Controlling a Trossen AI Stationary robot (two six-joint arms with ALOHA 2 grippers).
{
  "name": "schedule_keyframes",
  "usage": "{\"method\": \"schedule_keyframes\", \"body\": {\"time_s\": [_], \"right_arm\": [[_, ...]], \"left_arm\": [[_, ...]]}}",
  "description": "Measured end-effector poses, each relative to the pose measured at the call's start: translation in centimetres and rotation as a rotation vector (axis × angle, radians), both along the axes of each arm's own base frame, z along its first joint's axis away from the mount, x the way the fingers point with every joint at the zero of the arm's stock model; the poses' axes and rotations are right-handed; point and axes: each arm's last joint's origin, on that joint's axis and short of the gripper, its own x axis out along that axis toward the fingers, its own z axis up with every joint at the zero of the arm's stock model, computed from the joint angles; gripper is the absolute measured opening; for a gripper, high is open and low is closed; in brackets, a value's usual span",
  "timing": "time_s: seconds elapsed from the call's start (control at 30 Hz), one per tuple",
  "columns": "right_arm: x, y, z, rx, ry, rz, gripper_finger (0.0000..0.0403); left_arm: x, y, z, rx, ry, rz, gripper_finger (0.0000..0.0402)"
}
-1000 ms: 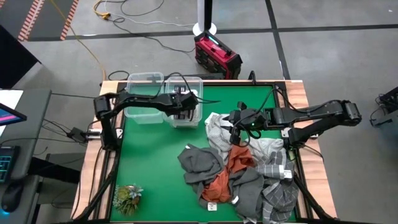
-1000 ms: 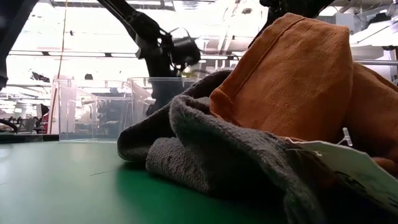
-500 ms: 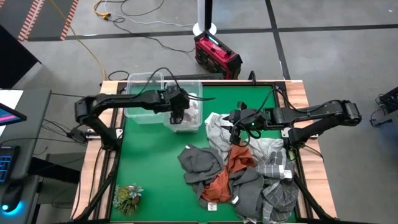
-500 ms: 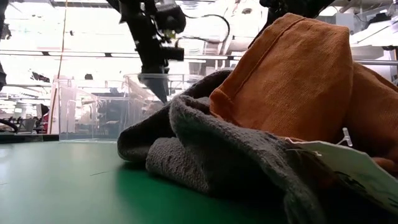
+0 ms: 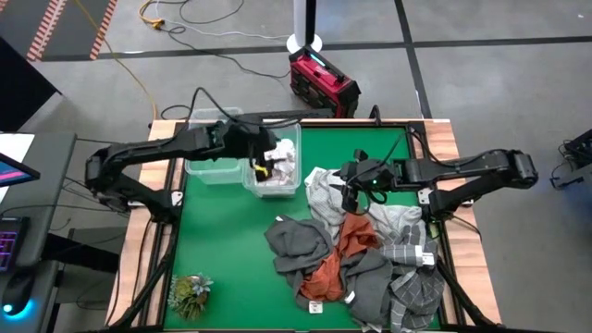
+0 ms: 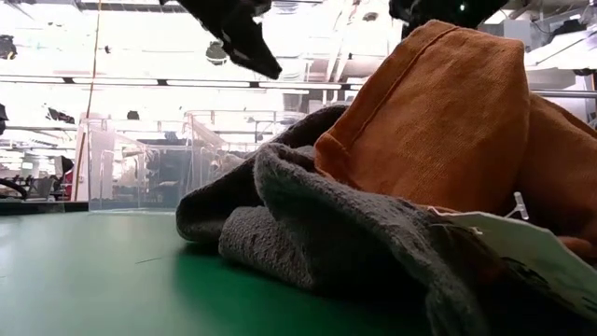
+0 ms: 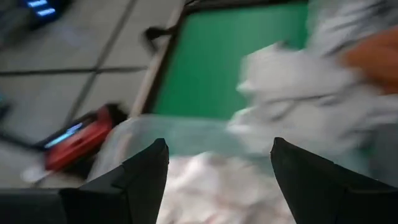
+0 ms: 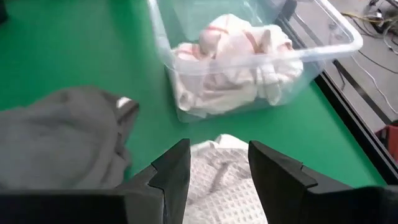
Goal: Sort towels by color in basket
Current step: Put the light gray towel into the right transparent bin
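The left tool [image 5: 262, 159] has opened partway, empty, above the clear plastic bin [image 5: 289, 182] holding crumpled white towels [image 8: 233, 59]; the right tool [image 5: 349, 185] stays partly open, gripping nothing, over rumpled waffle-weave cloth [image 8: 221, 180].

This looks like a robotics lab or workshop. A wood-edged table [image 5: 442, 139] with a green mat stands on a bare grey concrete floor [image 5: 481, 83] where loose cables [image 5: 199, 42] trail and striped hazard tape [image 5: 46, 28] marks one corner. A red case [image 5: 323, 83] sits behind it, a lit monitor [image 5: 14, 171] to one side, and strip lights [image 6: 121, 82] run overhead.
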Motion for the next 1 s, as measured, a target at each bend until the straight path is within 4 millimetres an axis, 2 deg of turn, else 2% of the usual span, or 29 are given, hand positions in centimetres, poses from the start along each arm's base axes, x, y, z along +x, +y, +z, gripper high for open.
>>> {"method": "schedule_keyframes", "body": {"time_s": [0.07, 0.2, 0.37, 0.6, 0.77, 0.9, 1.0], "right_arm": [[-0.2, -0.7, -1.0, -0.007, 0.004, -0.034, 0.0191], [-0.8, -2.2, -3.2, 0.0, 0.037, -0.107, 0.0191], [-1.8, -3.5, -4.9, 0.072, 0.083, -0.221, 0.0193], [-2.8, -3.4, -6.4, 0.18, 0.148, -0.327, 0.0224], [-2.8, -3.3, -7.8, 0.231, 0.2, -0.318, 0.023], [-1.8, -3.5, -9.7, 0.237, 0.282, -0.23, 0.0201], [-1.2, -3.9, -10.8, 0.208, 0.334, -0.166, 0.0135]], "left_arm": [[0.5, -1.1, -0.5, -0.002, -0.021, -0.044, 0.0272], [1.1, -3.7, -2.8, 0.039, 0.003, -0.087, 0.0272], [1.3, -7.0, -4.6, 0.097, 0.012, -0.103, 0.0272], [1.0, -10.5, -4.4, 0.183, 0.001, -0.11, 0.0272], [0.4, -11.1, -3.6, 0.227, -0.024, -0.071, 0.0272], [-0.3, -10.9, -2.6, 0.218, -0.068, -0.055, 0.0272], [-0.9, -10.8, -1.8, 0.213, -0.097, -0.046, 0.0272]]}}
